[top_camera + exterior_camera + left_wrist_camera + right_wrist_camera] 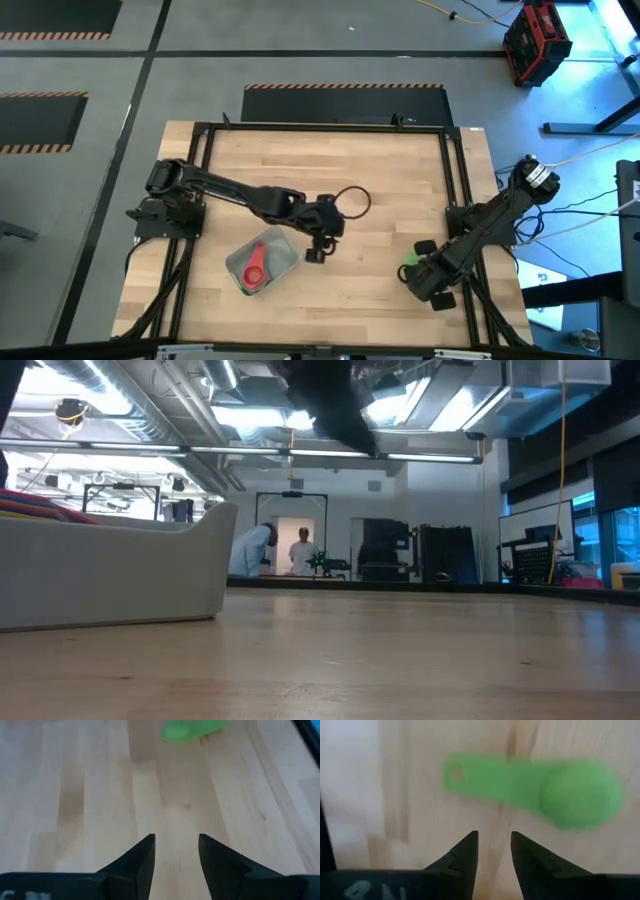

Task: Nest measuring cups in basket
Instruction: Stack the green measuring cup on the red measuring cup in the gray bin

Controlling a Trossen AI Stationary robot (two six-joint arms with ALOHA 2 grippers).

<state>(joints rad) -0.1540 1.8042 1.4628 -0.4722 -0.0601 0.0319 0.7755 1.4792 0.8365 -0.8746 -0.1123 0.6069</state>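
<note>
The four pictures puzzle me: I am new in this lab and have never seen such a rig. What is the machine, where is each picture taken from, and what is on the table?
It is a robot with two dark arms at a wooden table. One picture looks straight down, one looks level across the tabletop, and two come from cameras on the wrists. From above, the left gripper hangs open and empty beside a pale grey basket, which holds a pink-red measuring cup. The right gripper is moving near the table's right edge, its fingers apart, close to a green measuring cup lying flat on the wood. Neither holds anything.
</note>
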